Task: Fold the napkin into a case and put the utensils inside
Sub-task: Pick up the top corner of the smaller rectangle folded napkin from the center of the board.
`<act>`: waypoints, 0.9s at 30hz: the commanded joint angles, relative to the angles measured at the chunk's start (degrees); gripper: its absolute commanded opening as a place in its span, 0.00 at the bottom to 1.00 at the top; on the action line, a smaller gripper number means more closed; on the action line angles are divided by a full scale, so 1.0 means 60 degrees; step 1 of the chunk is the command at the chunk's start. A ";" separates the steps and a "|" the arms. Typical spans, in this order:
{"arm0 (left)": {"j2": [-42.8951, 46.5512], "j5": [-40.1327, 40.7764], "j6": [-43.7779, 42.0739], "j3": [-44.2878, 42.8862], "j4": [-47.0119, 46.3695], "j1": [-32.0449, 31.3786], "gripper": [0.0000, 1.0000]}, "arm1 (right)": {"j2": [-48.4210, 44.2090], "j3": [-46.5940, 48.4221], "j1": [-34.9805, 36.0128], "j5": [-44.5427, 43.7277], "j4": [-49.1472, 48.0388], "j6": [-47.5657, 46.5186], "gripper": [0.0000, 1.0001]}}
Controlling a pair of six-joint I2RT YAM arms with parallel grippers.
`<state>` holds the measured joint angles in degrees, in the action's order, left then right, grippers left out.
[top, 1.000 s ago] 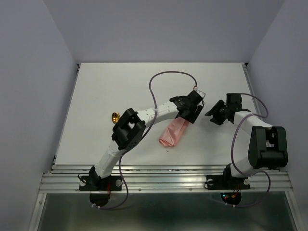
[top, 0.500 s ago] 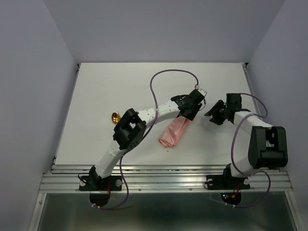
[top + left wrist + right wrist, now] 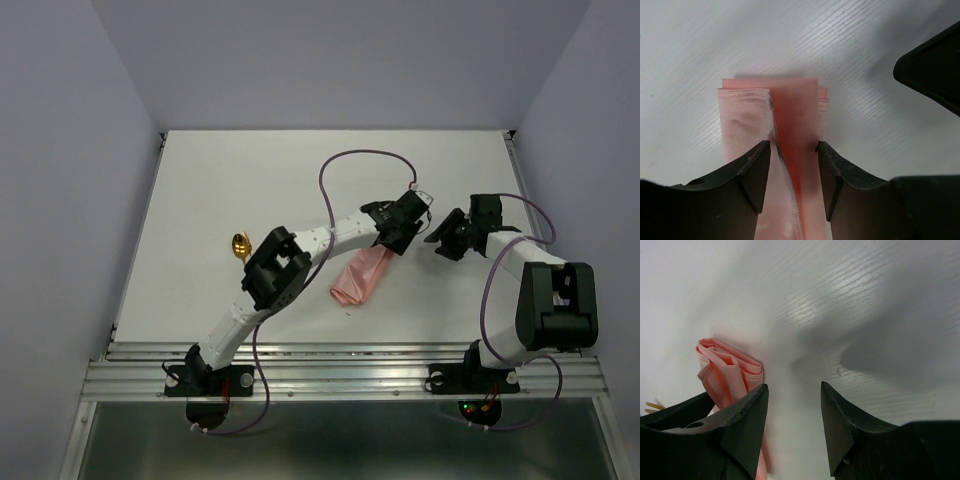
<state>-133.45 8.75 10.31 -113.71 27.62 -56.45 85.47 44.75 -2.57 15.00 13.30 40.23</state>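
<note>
Fingers (image 3: 751, 172) of the left gripper (image 3: 793, 146) close around the case (image 3: 744, 114).

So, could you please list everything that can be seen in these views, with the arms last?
napkin: one, salmon pink, folded into a narrow strip, mid-table near both arms' ends.
utensils: two in view, gold, on the table just left of the left arm's elbow.
table: one, white, under everything.
walls: three, pale lilac, around the table.
rail: one, silver metal, along the table's near edge.
cables: two, purple, one looping along each arm.
left gripper: one, black, over the napkin's far end, jaws either side of a fold; grip unclear.
right gripper: one, black, right of the napkin, jaws open and empty.
</note>
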 commanded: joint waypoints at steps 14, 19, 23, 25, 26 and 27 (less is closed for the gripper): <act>-0.0229 0.0298 -0.0194 -0.0867 0.0085 -0.0304 0.56 | 0.0051 0.0027 0.0003 0.0107 -0.0063 -0.0157 0.52; -0.0346 0.0576 -0.0209 -0.0984 0.0172 -0.0319 0.37 | 0.0066 0.0056 0.0003 0.0121 -0.0063 -0.0186 0.52; -0.0464 0.0913 -0.0297 -0.1160 0.0348 -0.0319 0.13 | 0.0037 0.0085 0.0003 0.0414 -0.0078 -0.0361 0.51; -0.0478 0.0972 -0.0355 -0.1146 0.0421 -0.0304 0.00 | -0.0021 0.0042 0.0003 0.0574 -0.0107 -0.0420 0.51; -0.0478 0.1016 -0.0384 -0.1146 0.0436 -0.0290 0.00 | -0.0065 -0.0002 0.0003 0.0633 -0.0122 -0.0449 0.51; -0.0435 0.0973 -0.0414 -0.1131 0.0509 -0.0275 0.00 | -0.0153 -0.0032 0.0090 0.0634 -0.0136 -0.0450 0.51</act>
<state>-137.23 12.49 8.99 -117.16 28.75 -57.93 85.54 44.75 -2.57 16.80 13.30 39.13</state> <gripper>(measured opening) 0.024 0.513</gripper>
